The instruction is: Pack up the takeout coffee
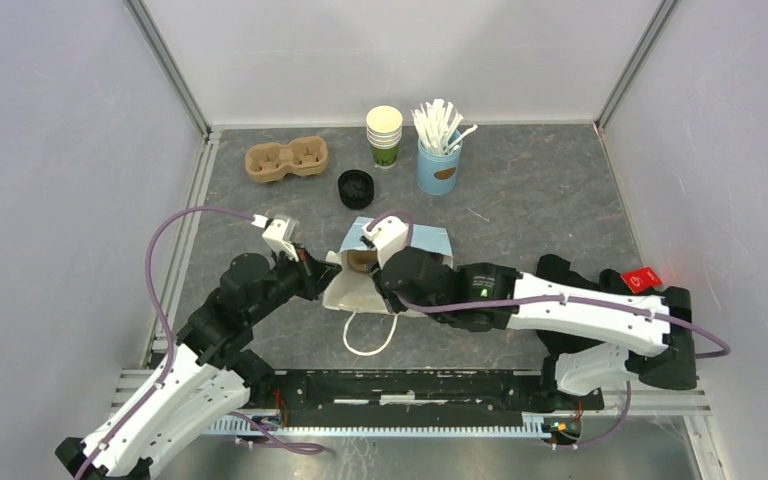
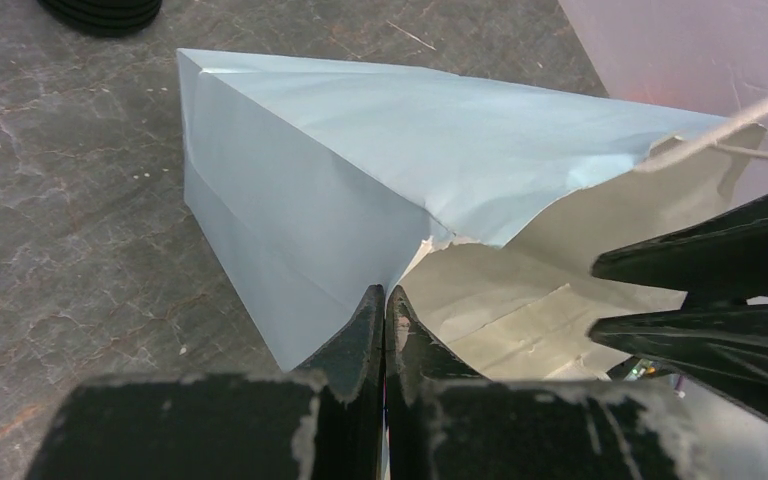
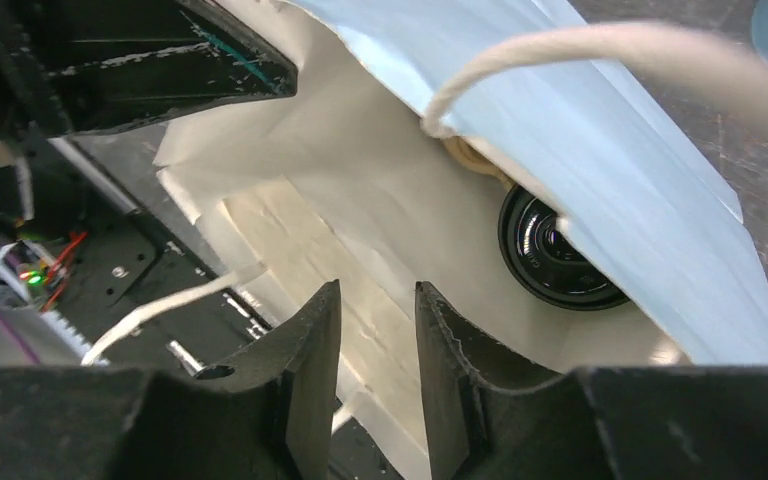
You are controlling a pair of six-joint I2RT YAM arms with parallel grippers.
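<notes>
The left gripper (image 2: 384,312) has its jaws pressed together on the edge of the bag's (image 2: 360,170) mouth. That arm rises from its base at the near left, bends at the elbow and leans right toward the bag. The right gripper (image 3: 378,315) sits at the mouth, jaws a little apart with nothing between them, its arm stretched low and leftward over the table (image 1: 540,210). The bag stands upright mid-table, mouth at the top. The coffee (image 3: 552,250) lies inside it, black lid facing the opening.
</notes>
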